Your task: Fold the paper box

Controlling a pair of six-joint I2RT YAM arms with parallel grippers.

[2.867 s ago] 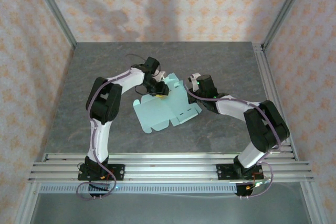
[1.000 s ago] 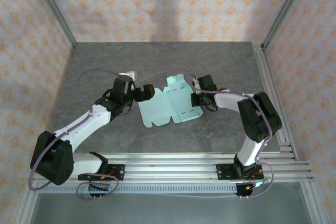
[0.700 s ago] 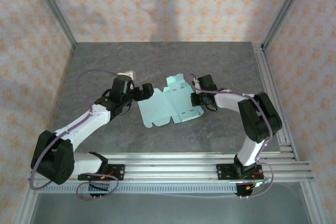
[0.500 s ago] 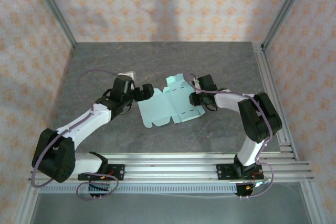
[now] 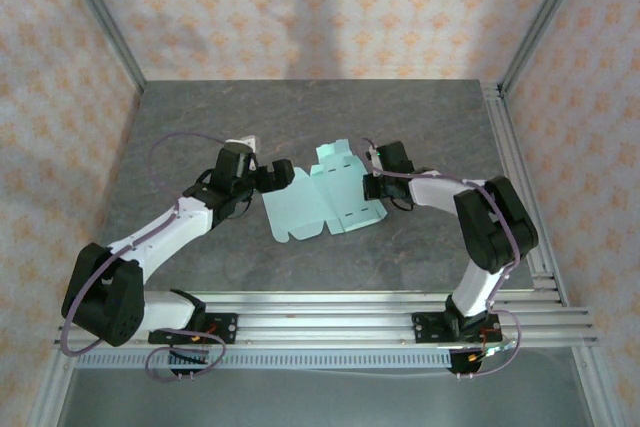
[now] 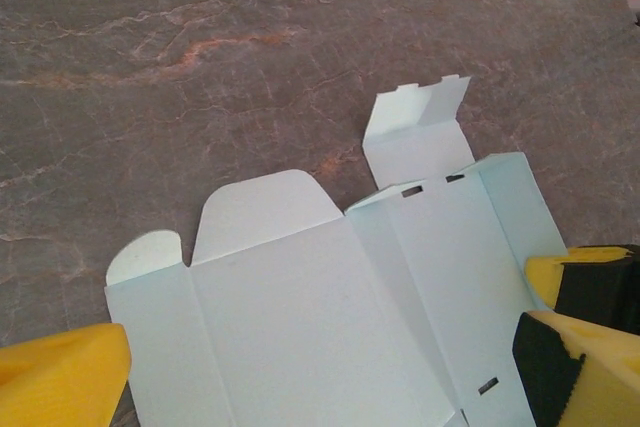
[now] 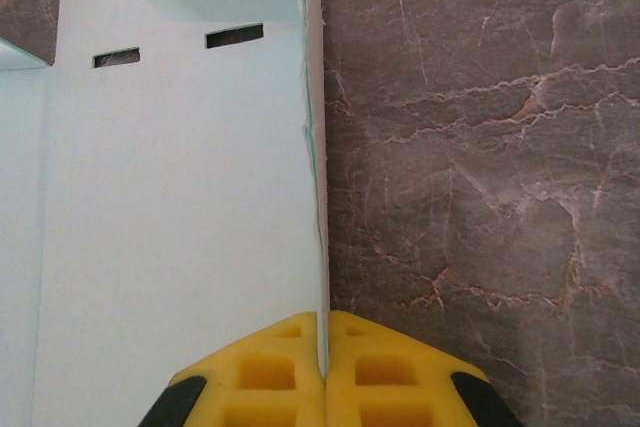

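Note:
The paper box [image 5: 318, 202] is a flat pale mint sheet with creases, slots and rounded tabs, lying mid-table. My left gripper [image 5: 277, 176] is open at the sheet's left edge. In the left wrist view its yellow fingers [image 6: 62, 375] stand wide on either side of the sheet [image 6: 300, 317], holding nothing, and a small far flap [image 6: 418, 119] is tilted up. My right gripper [image 5: 372, 185] is at the sheet's right edge. In the right wrist view that gripper [image 7: 324, 352] is shut on the thin raised edge of the sheet [image 7: 170, 197].
The grey marbled tabletop [image 5: 200, 117] is ringed by patterned walls and metal frame posts. Aluminium rails [image 5: 330, 312] carrying the arm bases run along the near edge. Another rail [image 5: 512, 157] runs down the right side.
Since the earliest frame the left arm has swung down and out to the left, to the sheet's left edge. The right gripper has reached the right edge. Over the last second almost nothing moved.

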